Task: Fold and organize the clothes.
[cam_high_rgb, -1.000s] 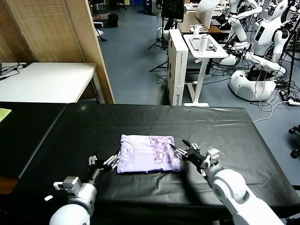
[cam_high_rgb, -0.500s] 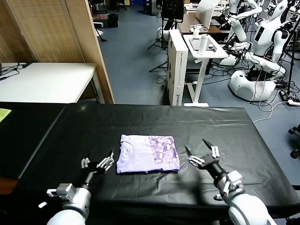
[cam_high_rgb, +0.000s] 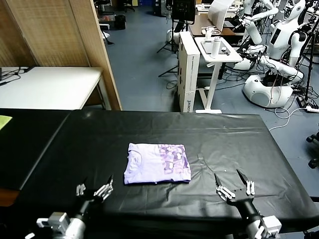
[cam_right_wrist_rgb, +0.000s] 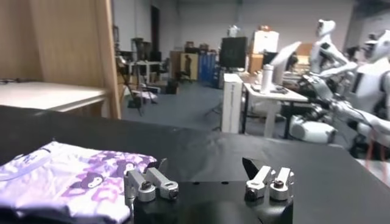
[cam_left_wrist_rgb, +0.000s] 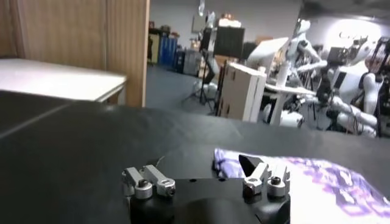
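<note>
The clothes, a pale lavender T-shirt with a purple print, lie folded into a flat rectangle in the middle of the black table. My left gripper is open near the table's front edge, off the shirt's front left corner and apart from it. On the other side my right gripper is open too, near the front edge and clear of the shirt's right side. In the left wrist view the shirt lies beyond the empty left gripper. The right wrist view shows the shirt beside the empty right gripper.
A yellow-green cloth lies at the far left edge. A white table and a wooden partition stand behind on the left. A white stand and other robots are on the floor beyond the black table.
Both grippers have drawn back from the shirt's sides toward the table's front edge. The right gripper opened wider. The folded shirt has not moved.
</note>
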Controlling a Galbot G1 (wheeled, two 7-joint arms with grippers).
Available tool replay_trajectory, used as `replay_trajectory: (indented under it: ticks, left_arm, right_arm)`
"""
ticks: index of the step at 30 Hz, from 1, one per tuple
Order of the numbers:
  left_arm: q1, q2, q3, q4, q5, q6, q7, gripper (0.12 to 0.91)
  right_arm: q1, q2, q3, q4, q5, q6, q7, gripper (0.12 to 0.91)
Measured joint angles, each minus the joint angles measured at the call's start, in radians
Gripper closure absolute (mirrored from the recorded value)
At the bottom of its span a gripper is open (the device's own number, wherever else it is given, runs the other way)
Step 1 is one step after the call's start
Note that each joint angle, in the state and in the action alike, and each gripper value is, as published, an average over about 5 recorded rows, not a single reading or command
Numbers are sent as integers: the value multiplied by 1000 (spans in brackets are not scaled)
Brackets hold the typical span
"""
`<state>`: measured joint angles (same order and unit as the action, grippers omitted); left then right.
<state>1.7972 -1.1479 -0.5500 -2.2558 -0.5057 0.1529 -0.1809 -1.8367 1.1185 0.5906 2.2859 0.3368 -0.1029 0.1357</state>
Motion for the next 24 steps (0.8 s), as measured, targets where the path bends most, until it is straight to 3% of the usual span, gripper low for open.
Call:
replay_trajectory:
  ticks: [12,24]
  left_arm:
    - [88,-4,-27,-25,14,10,0,123]
    - [118,-1,-22,-36,44,14,8,123]
  right_arm:
    - [-55,54,-5,-18,-46,72,28,118]
    - [-80,81,-15,-14,-64,81,33,118]
